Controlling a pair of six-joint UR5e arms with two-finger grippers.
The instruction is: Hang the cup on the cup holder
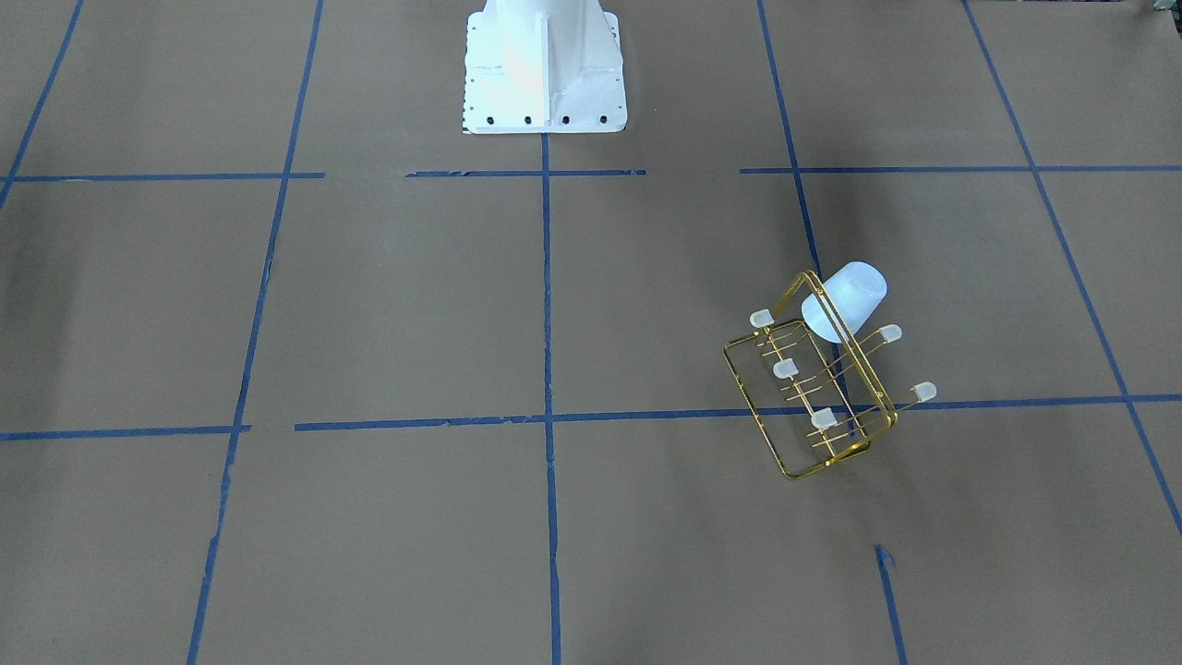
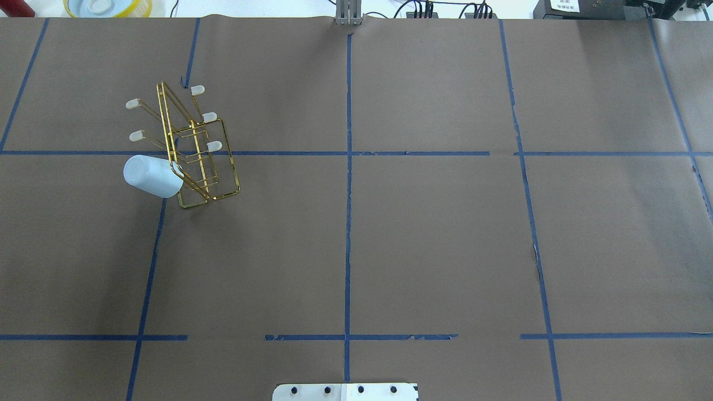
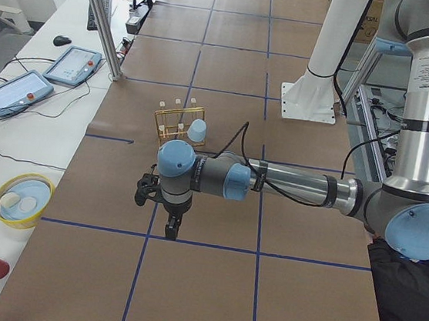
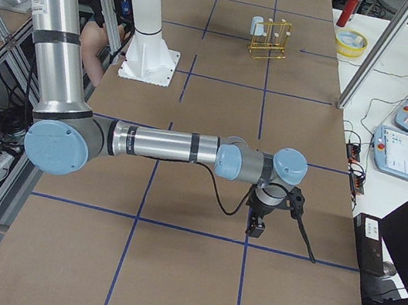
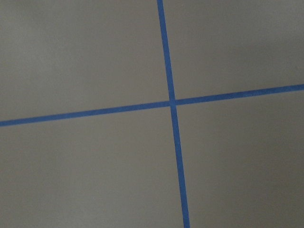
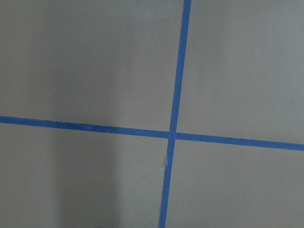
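Seemingly cup (image 1: 845, 300) hangs tilted at one end of cup holder (image 1: 811, 379); you nudge that holder, cup slides off. Left claw (image 3: 170, 229), right claw (image 4: 256, 225), both well apart from it: opening cannot be told.

The brown worktop (image 2: 434, 234) bears a grid of blue tape lines (image 2: 348, 223), the cup (image 2: 149, 175) is pale blue, the cup holder (image 2: 192, 147) is gold wire with whitish translucent caps (image 2: 198, 89), and the base (image 1: 545, 65) is white.
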